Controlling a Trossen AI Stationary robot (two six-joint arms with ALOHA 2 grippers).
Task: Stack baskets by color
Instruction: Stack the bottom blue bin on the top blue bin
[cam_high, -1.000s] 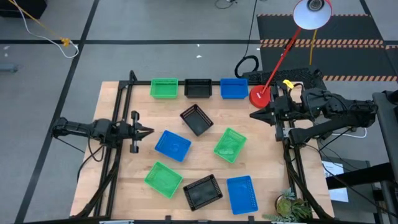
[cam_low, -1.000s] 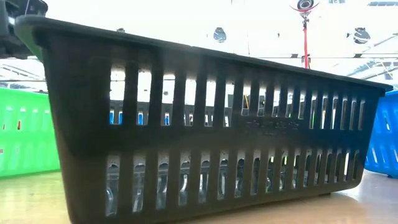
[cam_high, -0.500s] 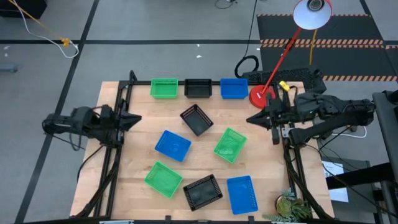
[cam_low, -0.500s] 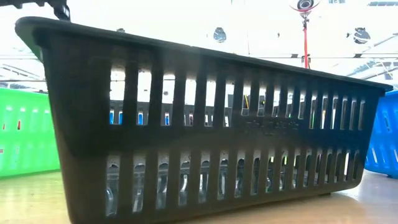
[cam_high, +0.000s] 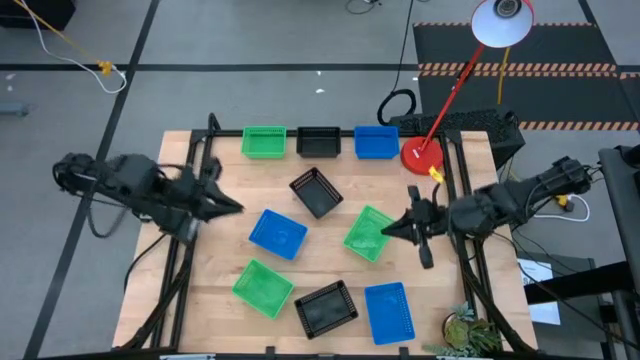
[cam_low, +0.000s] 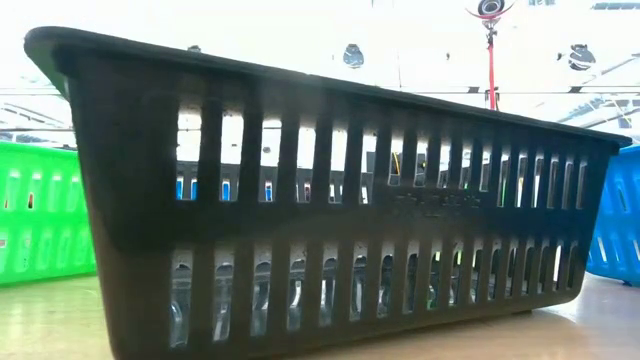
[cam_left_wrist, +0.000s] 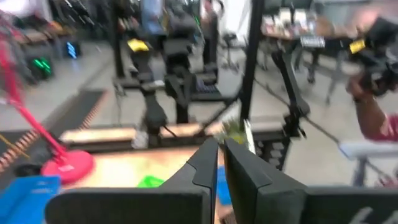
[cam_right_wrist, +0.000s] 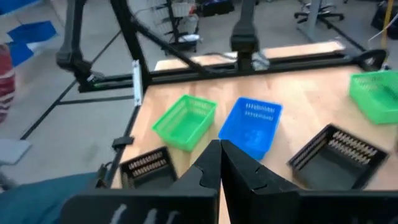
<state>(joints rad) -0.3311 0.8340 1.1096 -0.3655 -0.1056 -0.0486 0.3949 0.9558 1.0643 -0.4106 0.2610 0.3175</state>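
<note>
Several baskets sit on the wooden table. A green (cam_high: 263, 141), a black (cam_high: 319, 141) and a blue one (cam_high: 376, 142) stand in a row at the far edge. The rest lie scattered: black (cam_high: 316, 192), blue (cam_high: 278, 233), green (cam_high: 370, 233), green (cam_high: 263, 287), black (cam_high: 326, 307), blue (cam_high: 389, 311). My left gripper (cam_high: 235, 207) hangs shut above the table's left side, pointing right. My right gripper (cam_high: 385, 232) is shut and raised over the right rim of the middle green basket, pointing left. Its wrist view looks onto the green (cam_right_wrist: 185, 121), blue (cam_right_wrist: 252, 126) and black (cam_right_wrist: 333, 154) baskets.
A red lamp base (cam_high: 420, 155) stands at the far right corner, its white head (cam_high: 502, 22) beyond the table. A small plant (cam_high: 465, 335) sits at the near right corner. Black frame rails run along both sides. A person's arm (cam_left_wrist: 373, 118) shows beyond the table.
My left arm has risen well above the table, its gripper swinging back toward the left edge and out again. My right gripper has moved toward the near edge and leftward, sinking a little, until it hangs over the middle green basket. No basket has moved.
</note>
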